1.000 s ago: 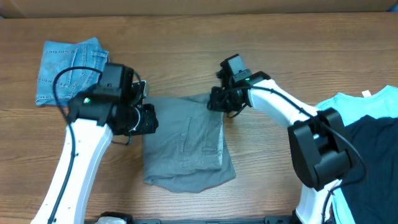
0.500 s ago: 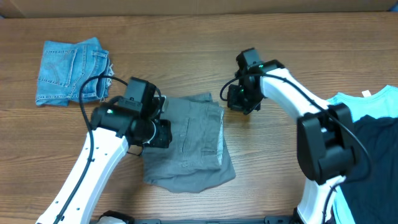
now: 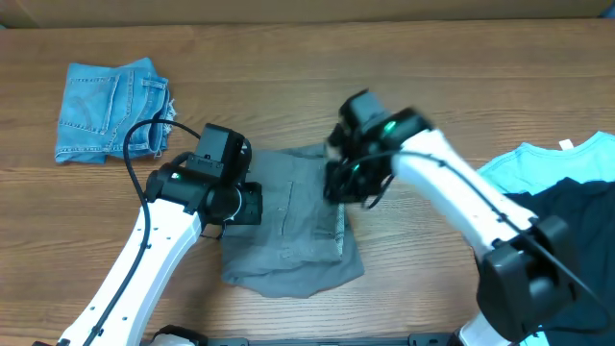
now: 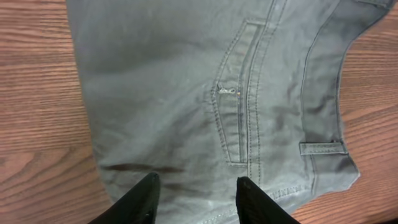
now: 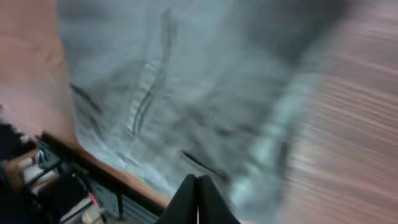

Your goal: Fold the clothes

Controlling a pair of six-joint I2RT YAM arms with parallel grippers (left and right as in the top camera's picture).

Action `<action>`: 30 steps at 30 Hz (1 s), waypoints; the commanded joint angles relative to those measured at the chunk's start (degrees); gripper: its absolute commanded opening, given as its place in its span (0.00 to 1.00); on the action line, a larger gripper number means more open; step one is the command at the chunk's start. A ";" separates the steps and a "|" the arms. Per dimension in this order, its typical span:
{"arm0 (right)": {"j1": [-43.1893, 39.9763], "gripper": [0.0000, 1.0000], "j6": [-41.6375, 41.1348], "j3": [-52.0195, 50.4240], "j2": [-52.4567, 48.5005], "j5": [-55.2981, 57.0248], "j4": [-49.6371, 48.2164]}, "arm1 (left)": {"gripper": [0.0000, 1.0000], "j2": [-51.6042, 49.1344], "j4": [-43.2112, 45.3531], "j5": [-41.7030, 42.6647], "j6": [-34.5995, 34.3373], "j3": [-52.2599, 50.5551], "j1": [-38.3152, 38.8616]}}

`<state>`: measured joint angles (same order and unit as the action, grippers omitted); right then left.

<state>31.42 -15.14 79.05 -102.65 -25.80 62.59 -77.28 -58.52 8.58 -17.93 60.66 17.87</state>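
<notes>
Overhead: grey shorts [image 4: 186,93] lie beneath spread left gripper [image 4: 196,180]; right gripper [image 5: 198,185], pressed together, hovers above them.

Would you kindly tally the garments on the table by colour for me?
Grey shorts: 1
Blue denim shorts: 1
Light-blue T-shirt: 1
Black garment: 1
Total: 4
</notes>
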 commanded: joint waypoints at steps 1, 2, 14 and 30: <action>5.64 0.07 -4.39 -7.50 -0.92 -4.44 -4.50 | 0.43 -0.26 -1.16 -1.73 -0.94 -0.33 -0.33; 6.84 0.07 -5.92 -9.42 -1.01 -4.57 -5.79 | 0.43 -0.26 -1.60 -1.68 -0.94 -0.42 -0.33; 3.69 0.06 -13.86 -20.87 -1.03 -4.31 -4.98 | 0.43 -0.42 -1.20 -1.27 -3.39 -7.37 -0.28; 1.90 0.05 -13.60 -20.79 -1.01 -4.28 -5.31 | 0.06 -0.68 9.73 9.01 -15.54 -28.33 -0.28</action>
<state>33.39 -28.51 58.43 -103.68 -29.80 57.54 -77.49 -48.31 15.86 -28.69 34.46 17.87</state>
